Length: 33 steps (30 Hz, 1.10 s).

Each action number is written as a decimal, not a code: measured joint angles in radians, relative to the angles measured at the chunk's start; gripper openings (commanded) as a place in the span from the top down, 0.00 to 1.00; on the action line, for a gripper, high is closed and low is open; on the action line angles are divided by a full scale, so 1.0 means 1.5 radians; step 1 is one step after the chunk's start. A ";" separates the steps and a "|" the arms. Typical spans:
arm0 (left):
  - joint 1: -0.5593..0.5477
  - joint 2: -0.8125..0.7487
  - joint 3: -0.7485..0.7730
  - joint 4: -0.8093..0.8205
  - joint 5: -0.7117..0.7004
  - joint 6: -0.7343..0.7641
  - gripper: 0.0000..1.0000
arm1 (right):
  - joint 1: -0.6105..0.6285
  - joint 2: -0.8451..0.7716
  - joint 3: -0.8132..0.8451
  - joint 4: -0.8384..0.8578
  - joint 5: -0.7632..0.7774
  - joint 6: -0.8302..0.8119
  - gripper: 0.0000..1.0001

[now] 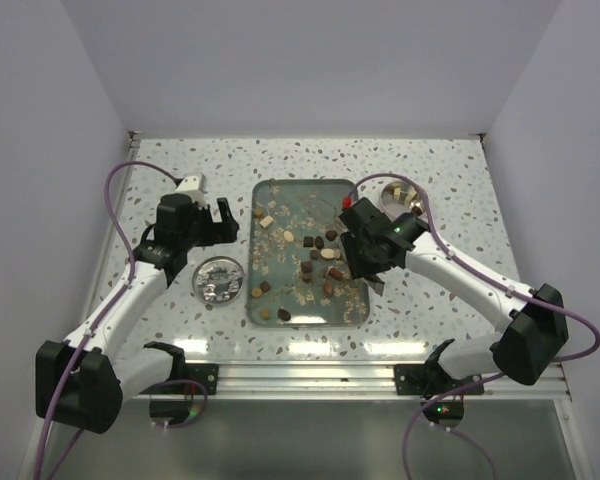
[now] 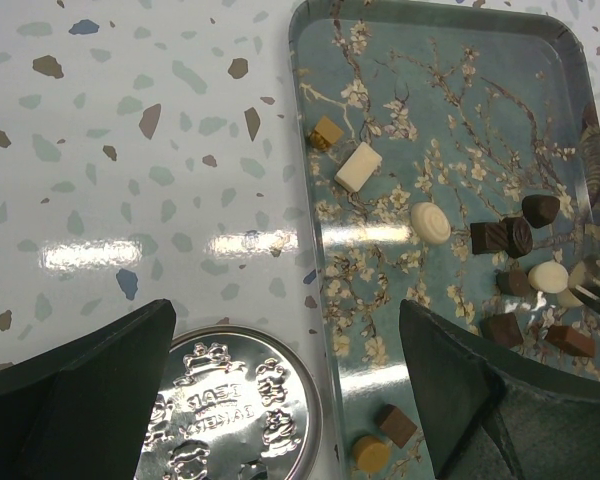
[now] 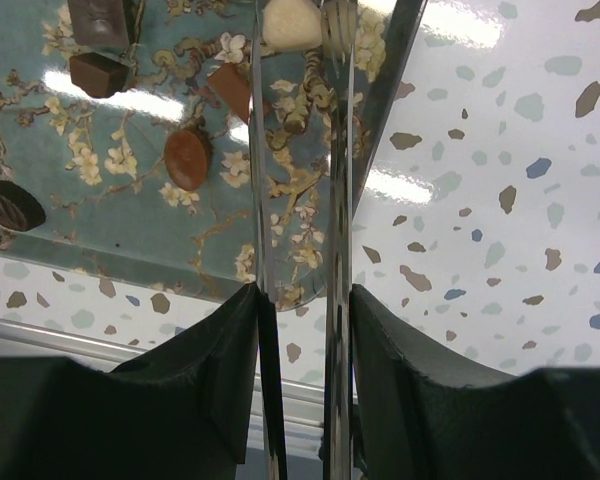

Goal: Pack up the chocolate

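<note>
Evidently the picking step is in hand, with some of the packing visibly done: the remaining chocolate (image 1: pixel 308 267) lies loose over the middle and near half of the flowered tray (image 1: pixel 305 198), dark cubes and rounds mixed with cream and tan pieces among printed pale blossoms. The right gripper (image 3: pixel 302 298) hangs over the tray's right side with its jaws closed on a pair of metal tongs (image 3: pixel 336 200). The two blades run forward from between the fingers and stand slightly apart. A cream piece (image 3: pixel 290 22) sits right at their far end, but the tips are cut off by the frame, so I cannot tell whether they touch or pinch it. The left gripper (image 1: pixel 220 218) hovers over the table just left of the tray, jaws spread wide and holding nothing. Below it, a round embossed silver tin (image 2: pixel 230 420) rests just beside the tray's left rim. Whether that is a lid or a base is unclear. The next move, as I judge it, calls for setting the blades either side of one candy and squeezing gently. A hard pinch could flick so small a piece away.
</note>
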 measured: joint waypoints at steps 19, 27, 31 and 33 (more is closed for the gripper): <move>0.000 0.000 -0.006 0.002 0.005 0.000 0.00 | 0.005 -0.012 -0.009 -0.016 0.010 0.024 0.56; 0.000 0.000 -0.007 0.002 0.006 0.000 0.00 | 0.017 -0.012 -0.009 -0.017 0.008 0.022 0.56; 0.000 0.000 -0.007 0.002 0.007 0.000 0.00 | 0.022 -0.012 -0.009 -0.024 0.009 0.022 0.59; 0.000 0.000 -0.007 0.002 0.007 0.000 0.00 | 0.024 -0.009 -0.009 -0.028 0.009 0.021 0.63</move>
